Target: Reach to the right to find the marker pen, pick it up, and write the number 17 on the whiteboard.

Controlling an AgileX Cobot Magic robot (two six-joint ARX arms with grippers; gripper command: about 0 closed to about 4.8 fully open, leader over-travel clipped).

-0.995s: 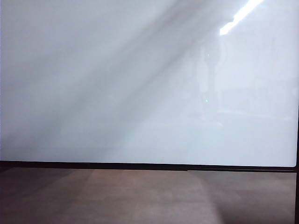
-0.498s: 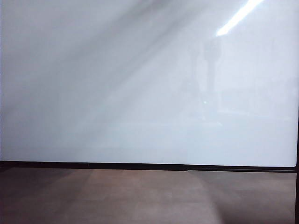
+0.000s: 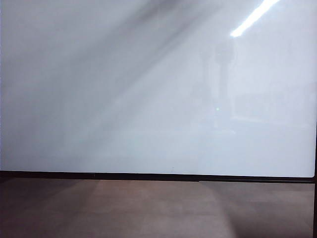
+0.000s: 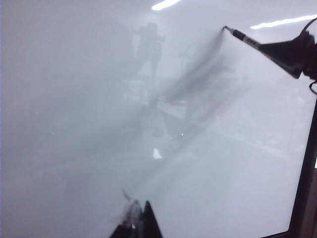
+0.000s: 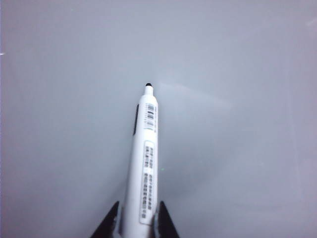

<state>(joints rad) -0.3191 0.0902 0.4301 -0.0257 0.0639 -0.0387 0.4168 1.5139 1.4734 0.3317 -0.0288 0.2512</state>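
The whiteboard [image 3: 124, 99] fills the exterior view, glossy and bare of writing; neither arm shows there. In the right wrist view my right gripper [image 5: 138, 220] is shut on the marker pen [image 5: 143, 158], a white barrel with its black tip pointing at the whiteboard [image 5: 237, 148]. The left wrist view shows that right gripper [image 4: 267, 49] holding the marker pen [image 4: 242, 37], its tip meeting its own shadow on the whiteboard [image 4: 74, 124]; contact is unclear. My left gripper [image 4: 141, 220] hovers close to the board, its dark fingertips together and nothing between them.
A thin black frame [image 3: 148, 176] runs along the board's lower edge and its right side [image 4: 303, 188]. Below the frame lies a brown-grey matte surface [image 3: 148, 208]. Ceiling lights and dim shapes are mirrored in the gloss.
In the exterior view only the reflections have shifted: the diagonal dark band near the top has deepened. No arm has entered that view.
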